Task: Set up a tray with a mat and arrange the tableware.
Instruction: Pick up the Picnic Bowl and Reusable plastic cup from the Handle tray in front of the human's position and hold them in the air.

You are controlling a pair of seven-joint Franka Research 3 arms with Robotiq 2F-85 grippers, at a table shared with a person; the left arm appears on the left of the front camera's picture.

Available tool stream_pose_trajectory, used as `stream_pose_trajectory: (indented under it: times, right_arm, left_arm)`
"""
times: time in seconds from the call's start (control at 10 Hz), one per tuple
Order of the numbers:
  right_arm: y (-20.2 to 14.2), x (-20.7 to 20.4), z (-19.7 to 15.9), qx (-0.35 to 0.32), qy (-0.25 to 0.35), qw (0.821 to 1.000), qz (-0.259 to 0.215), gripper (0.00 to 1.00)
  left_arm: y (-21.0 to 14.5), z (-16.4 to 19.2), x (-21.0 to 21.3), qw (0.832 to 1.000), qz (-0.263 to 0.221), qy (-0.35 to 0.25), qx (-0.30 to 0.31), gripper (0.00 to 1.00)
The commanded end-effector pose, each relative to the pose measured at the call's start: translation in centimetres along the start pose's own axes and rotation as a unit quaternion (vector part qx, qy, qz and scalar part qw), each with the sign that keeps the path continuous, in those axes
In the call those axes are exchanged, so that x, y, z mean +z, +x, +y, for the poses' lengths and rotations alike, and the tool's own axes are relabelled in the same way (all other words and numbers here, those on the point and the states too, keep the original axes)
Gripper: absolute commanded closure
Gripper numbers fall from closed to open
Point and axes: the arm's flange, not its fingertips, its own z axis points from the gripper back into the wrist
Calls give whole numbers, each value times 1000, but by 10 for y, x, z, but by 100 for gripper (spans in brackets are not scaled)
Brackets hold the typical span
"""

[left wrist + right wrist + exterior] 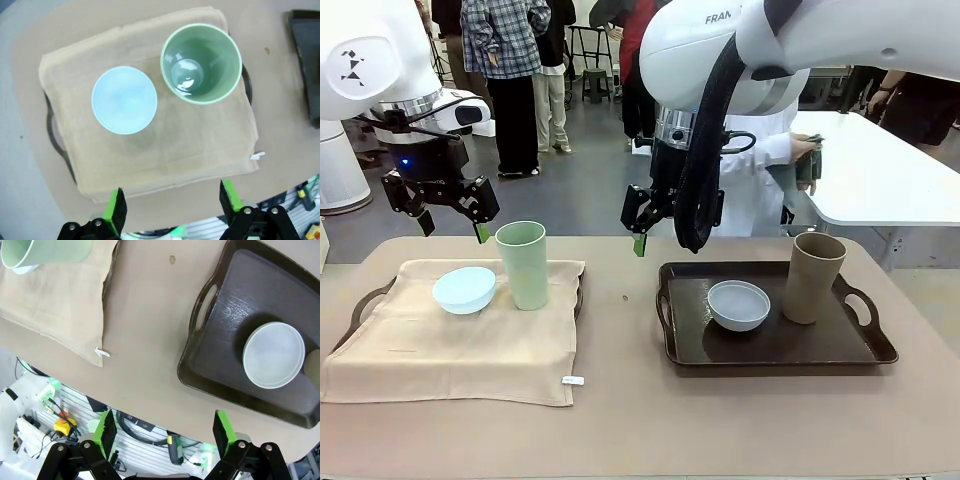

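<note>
1. Your left gripper point(452, 226) is released, with its jaws spread wide and nothing between them. It hangs above the far edge of the beige mat point(450, 350).
2. That mat is draped over the left tray point(365, 300), so the mat step looks done there.
3. The pale blue bowl point(465, 288) stands on the mat, below the left gripper and a little nearer the robot. The tall pale green cup point(521, 262) stands upright just beside the bowl, on the side toward the right arm. In the left wrist view the two sit close together but apart.
4. Your right gripper point(164, 432) is also released and empty. It hovers over bare table between the trays, near the dark tray point(770, 350) and its handle.
5. The white-grey bowl point(738, 304) sits on that dark tray, below and outboard of the right gripper. The tall tan-brown cup point(813, 277) stands upright just beyond the bowl.
6. The dark tray has no mat under its pieces. One setting looks finished; I judge this second pair to be what is left, though you cannot tell whether it should move or get its own mat.
</note>
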Motion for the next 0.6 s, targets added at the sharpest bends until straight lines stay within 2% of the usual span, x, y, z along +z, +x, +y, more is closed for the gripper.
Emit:
stream_pose_trajectory:
  times: [0.0, 0.2, 0.5]
  right_arm:
    - [0, 0, 0, 0, 0, 1000, 0, 0]
    - [-34, 12, -35, -25, -4, 999, -20, 0]
    - [-108, 46, -129, -78, 74, 991, -76, 0]
  left_arm:
    - [0, 0, 0, 1000, 0, 0, 0, 3]
    - [-16, 6, -1, 998, 11, -67, 0, 3]
    - [-33, 31, 4, 986, 41, -159, -19, 3]
